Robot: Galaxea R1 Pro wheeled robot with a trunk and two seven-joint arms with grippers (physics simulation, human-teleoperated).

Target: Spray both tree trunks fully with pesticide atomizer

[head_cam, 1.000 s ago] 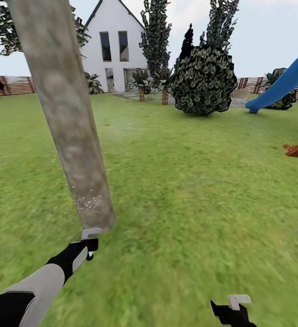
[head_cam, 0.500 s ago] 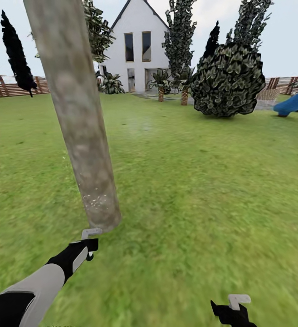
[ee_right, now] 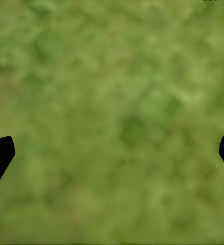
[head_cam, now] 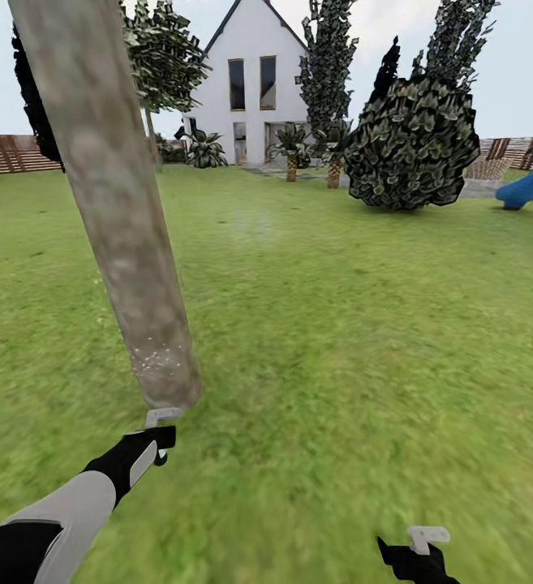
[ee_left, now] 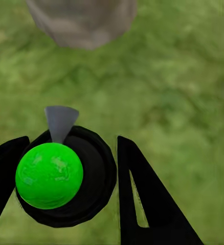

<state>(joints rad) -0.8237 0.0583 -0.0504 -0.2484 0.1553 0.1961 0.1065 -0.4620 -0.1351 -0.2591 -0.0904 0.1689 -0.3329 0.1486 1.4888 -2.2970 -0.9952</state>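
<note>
The pesticide atomizer [ee_left: 66, 176] has a round black body, a bright green ball on it and a grey nozzle. It sits between the dark fingers of my left gripper [ee_left: 68, 145], which is shut on it. In the head view the left gripper [head_cam: 162, 422] hangs just in front of the foot of a thick, mottled grey-brown tree trunk [head_cam: 120, 227]. White specks dot the trunk's lower part [head_cam: 156, 357]. A second tree [head_cam: 162, 61] with a thin-looking trunk stands far back on the left. My right gripper [head_cam: 424, 539] is open over bare grass, its tips far apart [ee_right: 112, 153].
Green lawn [head_cam: 355, 324] stretches ahead to a white house [head_cam: 254, 81]. A big dark round bush [head_cam: 412, 146], tall dark trees and short palms stand before it. A blue slide [head_cam: 530, 185] is at the right edge, a brown fence [head_cam: 15, 154] at the left.
The whole view has swung, so the near trunk now sits further left and the far tree shows beside it. Both arms hold the same pose in the picture.
</note>
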